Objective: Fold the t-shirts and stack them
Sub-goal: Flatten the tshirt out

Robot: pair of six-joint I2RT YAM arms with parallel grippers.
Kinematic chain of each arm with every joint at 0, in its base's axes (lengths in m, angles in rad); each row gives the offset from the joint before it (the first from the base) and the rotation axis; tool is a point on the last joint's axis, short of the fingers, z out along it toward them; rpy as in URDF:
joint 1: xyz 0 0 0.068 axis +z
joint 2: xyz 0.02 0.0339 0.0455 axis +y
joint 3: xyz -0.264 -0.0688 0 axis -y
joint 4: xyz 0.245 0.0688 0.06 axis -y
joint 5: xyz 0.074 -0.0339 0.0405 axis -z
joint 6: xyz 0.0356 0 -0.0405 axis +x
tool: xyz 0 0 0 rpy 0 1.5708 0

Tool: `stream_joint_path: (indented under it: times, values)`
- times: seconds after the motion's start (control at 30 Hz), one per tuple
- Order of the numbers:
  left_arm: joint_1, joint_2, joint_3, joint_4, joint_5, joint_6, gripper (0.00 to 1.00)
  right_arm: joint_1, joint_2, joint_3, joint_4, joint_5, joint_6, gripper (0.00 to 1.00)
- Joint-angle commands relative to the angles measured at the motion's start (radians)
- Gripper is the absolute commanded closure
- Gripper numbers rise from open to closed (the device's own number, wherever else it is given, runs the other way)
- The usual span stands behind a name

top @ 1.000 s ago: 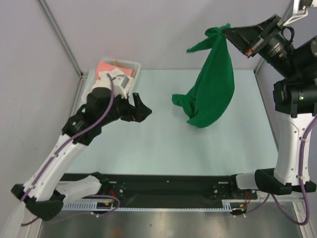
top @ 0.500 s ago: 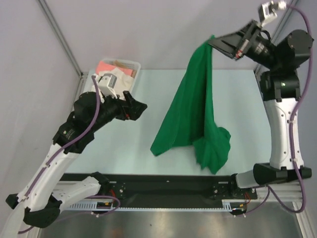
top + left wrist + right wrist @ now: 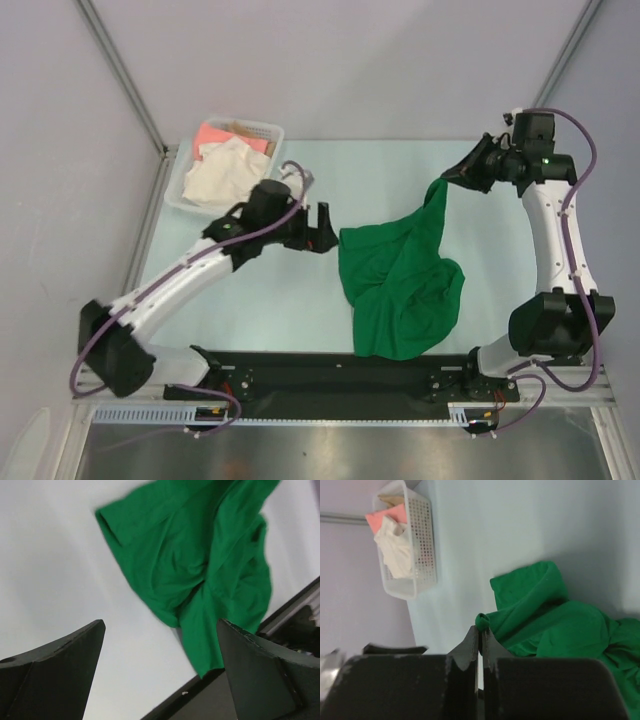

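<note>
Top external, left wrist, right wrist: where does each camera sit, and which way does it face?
Top external: fixed high behind the robot, looking down on the table; left arm and right arm show.
Left wrist: on the left arm, facing the green t-shirt; open left fingers show.
Right wrist: on the right arm, facing the basket; right fingers shut on the green t-shirt.
Shared: all three show the green t-shirt.

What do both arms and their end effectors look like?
The left arm and right arm: white shell links, black joints and bases, a purple cable along each. The left end effector and right end effector are black, with wedge-shaped fingers; a green light glows on the right wrist.
</note>
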Motion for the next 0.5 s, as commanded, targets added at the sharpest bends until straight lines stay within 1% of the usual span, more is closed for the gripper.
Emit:
stream_joint_path:
  times: [0.0, 0.03, 0.07, 0.1, 0.13, 0.17, 0.2, 0.23, 0.3, 0.33, 0.43, 0.47]
  values:
    - [-0.013, 0.174, -0.062, 0.183, 0.039, 0.001, 0.00, 0.038, -0.107, 0.003, 0.000, -0.025, -0.063, 1.00]
    - [-0.013, 0.228, -0.055, 0.227, 0.036, -0.014, 0.00, 0.053, -0.130, 0.003, -0.006, -0.024, -0.069, 1.00]
    - [-0.015, 0.280, -0.009, 0.236, 0.022, -0.036, 0.00, 0.062, -0.140, 0.000, -0.011, -0.016, -0.075, 1.00]
    - [-0.016, 0.400, 0.026, 0.229, -0.028, -0.087, 0.00, 0.065, -0.151, 0.000, -0.020, -0.017, -0.081, 1.00]
    - [-0.019, 0.452, 0.069, 0.211, -0.054, -0.103, 0.00, 0.067, -0.157, -0.011, -0.023, -0.017, -0.086, 1.00]
    - [-0.038, 0.507, 0.152, 0.186, -0.088, -0.106, 0.00, 0.064, -0.168, -0.014, -0.026, -0.014, -0.092, 1.00]
    - [-0.054, 0.579, 0.184, 0.178, -0.161, -0.091, 0.00, 0.064, -0.170, -0.014, -0.040, -0.011, -0.098, 1.00]
    - [-0.084, 0.614, 0.209, 0.180, -0.240, -0.079, 0.00, 0.062, -0.170, -0.014, -0.046, -0.011, -0.101, 1.00]
    - [-0.102, 0.670, 0.292, 0.142, -0.309, -0.070, 0.02, 0.064, -0.170, -0.020, -0.052, -0.019, -0.100, 1.00]
    - [-0.111, 0.720, 0.318, 0.129, -0.349, -0.068, 0.05, 0.064, -0.171, -0.023, -0.049, -0.027, -0.097, 1.00]
    - [-0.125, 0.789, 0.418, 0.044, -0.403, -0.086, 0.10, 0.062, -0.183, -0.037, -0.040, -0.033, -0.089, 1.00]
    - [-0.134, 0.800, 0.424, 0.030, -0.423, -0.089, 0.10, 0.062, -0.187, -0.046, -0.039, -0.033, -0.087, 1.00]
